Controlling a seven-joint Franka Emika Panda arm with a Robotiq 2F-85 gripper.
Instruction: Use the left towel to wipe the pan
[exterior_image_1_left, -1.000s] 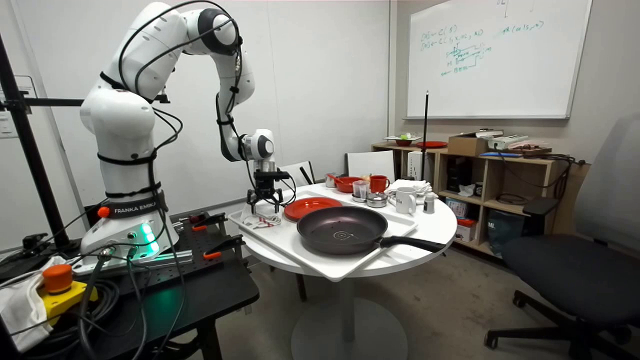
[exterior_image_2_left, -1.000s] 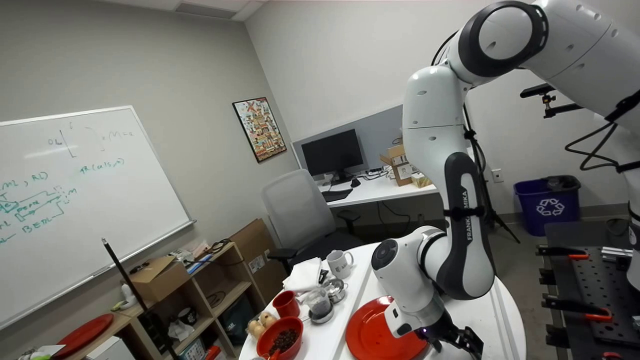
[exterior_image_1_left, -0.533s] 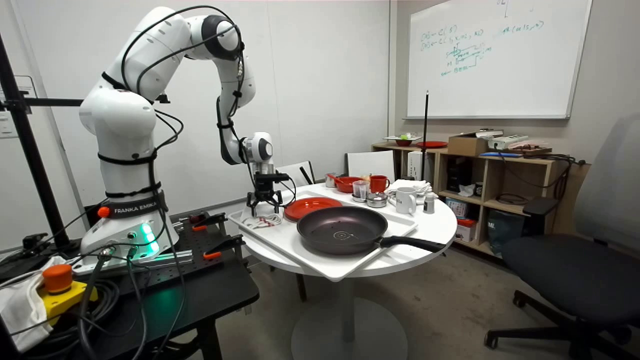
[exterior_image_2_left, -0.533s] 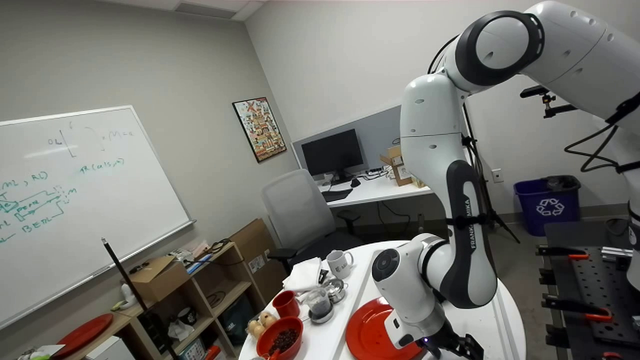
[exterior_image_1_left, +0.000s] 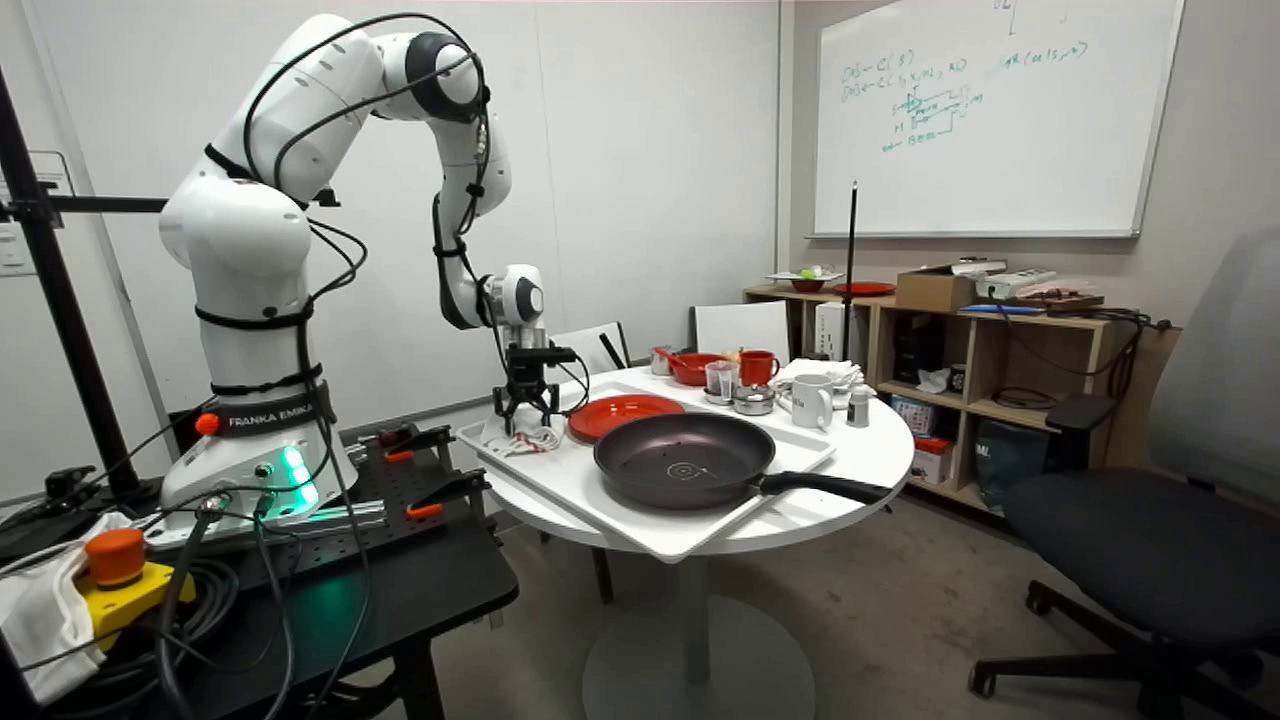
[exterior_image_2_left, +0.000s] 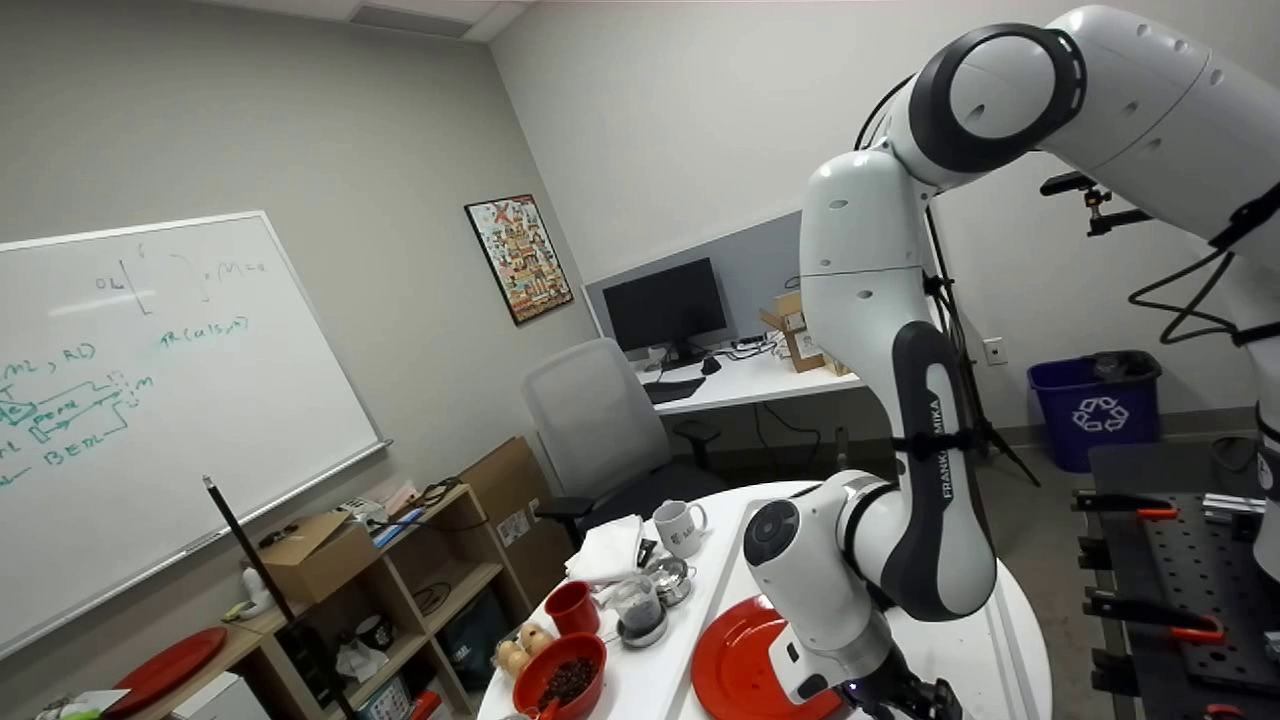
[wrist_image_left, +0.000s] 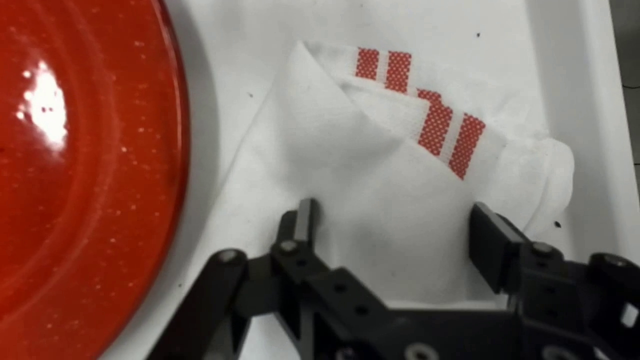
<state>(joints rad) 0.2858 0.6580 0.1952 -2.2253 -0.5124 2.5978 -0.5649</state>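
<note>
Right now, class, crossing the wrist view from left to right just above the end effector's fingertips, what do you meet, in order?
Red plate → strip of bare white tray → white towel with red stripes → the tray's raised rim.

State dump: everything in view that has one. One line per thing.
Gripper: open, fingers apart
Striped towel: rumpled, folded over itself
Pan: upright, uncovered
Red plate: face up on the tray
Red bowl: upright, dark bits inside
White mug: upright
Red mug: upright
Monitor: screen dark
Base light: lit green
Whiteboard: written on, in green
</note>
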